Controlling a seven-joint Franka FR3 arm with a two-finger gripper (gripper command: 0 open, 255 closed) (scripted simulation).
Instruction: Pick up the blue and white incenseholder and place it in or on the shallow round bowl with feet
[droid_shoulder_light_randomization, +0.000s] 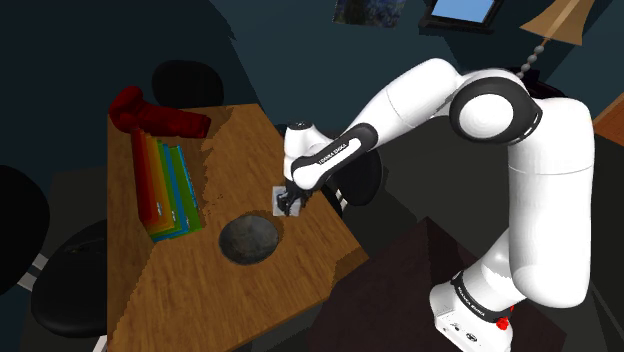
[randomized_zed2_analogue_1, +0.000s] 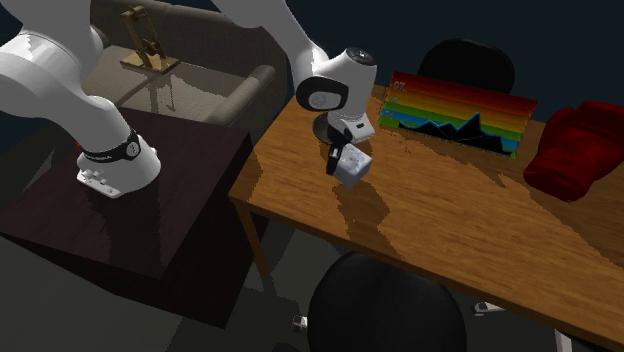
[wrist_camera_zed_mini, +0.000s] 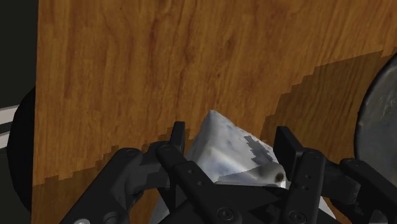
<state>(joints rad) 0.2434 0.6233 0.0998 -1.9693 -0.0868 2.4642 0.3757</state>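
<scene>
Incenseholder clasped by gripper, partly hidden; bowl cut off.

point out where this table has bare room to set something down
Widest: the end of the wooden table past the dark bowl, out to its edges. Smaller: between the red glove and the gripper. Crowded: the rainbow-striped book, bowl and gripper holding the incense holder sit close together.

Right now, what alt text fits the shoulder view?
The white arm's gripper clasps the pale holder over a wooden table, beside a dark bowl. A rainbow-striped box and a red object lie farther along the table.
</scene>
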